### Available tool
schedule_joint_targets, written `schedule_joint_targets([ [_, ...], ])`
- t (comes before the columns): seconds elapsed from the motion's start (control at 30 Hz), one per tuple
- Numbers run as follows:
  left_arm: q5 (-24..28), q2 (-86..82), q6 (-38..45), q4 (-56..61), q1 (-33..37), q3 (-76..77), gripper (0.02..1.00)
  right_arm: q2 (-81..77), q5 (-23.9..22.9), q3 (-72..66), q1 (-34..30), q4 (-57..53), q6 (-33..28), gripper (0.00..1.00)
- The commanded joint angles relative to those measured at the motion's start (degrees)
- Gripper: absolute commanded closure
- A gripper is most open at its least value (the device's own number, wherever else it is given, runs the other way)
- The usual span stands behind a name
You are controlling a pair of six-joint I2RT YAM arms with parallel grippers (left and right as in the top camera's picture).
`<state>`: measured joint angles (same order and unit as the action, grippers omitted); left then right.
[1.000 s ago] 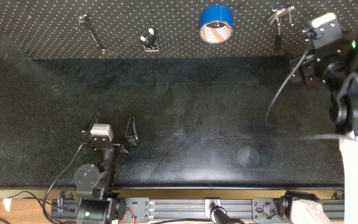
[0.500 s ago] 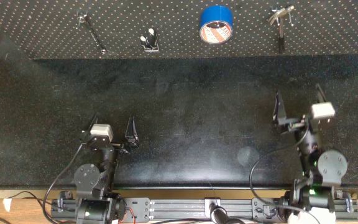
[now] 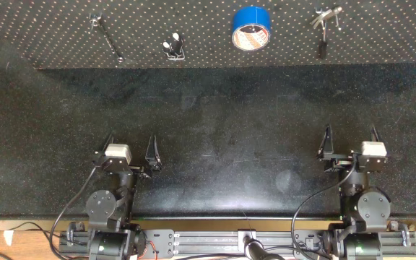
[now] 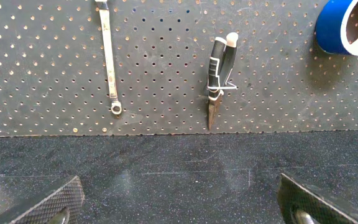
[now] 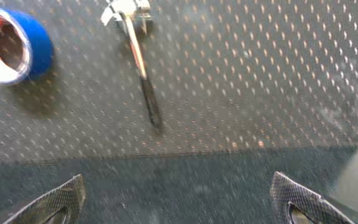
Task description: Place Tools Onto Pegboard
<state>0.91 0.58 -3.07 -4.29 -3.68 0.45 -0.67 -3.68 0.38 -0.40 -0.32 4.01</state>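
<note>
Four tools hang on the pegboard [image 3: 193, 29]: wrench [image 3: 107, 37], pliers [image 3: 172, 46], tape roll [image 3: 251, 29], hammer [image 3: 324, 29]. Your left gripper [image 3: 131, 148] and right gripper [image 3: 349, 144] sit spread and empty near their bases. Verify each tool seats squarely before sign-off.

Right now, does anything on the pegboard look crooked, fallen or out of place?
Nothing stands out: the wrench, pliers, blue tape roll and hammer all hang on the pegboard, none fallen or visibly damaged.

All four tools hang on the pegboard [image 3: 42, 36]: a silver wrench [image 4: 109, 59] at the left, black-handled pliers [image 4: 219, 71] nose-down, a blue tape roll [image 3: 251, 29], then what looks like a small hammer [image 5: 138, 62].
</note>
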Motion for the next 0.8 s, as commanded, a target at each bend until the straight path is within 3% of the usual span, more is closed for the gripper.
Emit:
schedule_joint_targets([
  [0.03,-0.39,-0.37,-0.50,-0.33,0.00,-0.13,0.023,0.63,-2.75,-0.15,0.42,-3.32,0.24,0.027],
  [0.2,-0.39,-0.37,-0.50,-0.33,0.02,-0.13,0.023,0.52,-1.79,-0.15,3.67,-3.45,-2.64,0.025],
  [0.8,-0.42,-0.37,-0.50,-0.33,0.00,-0.13,0.023,-0.28,-1.86,-0.15,3.65,-3.32,-2.73,0.025],
])
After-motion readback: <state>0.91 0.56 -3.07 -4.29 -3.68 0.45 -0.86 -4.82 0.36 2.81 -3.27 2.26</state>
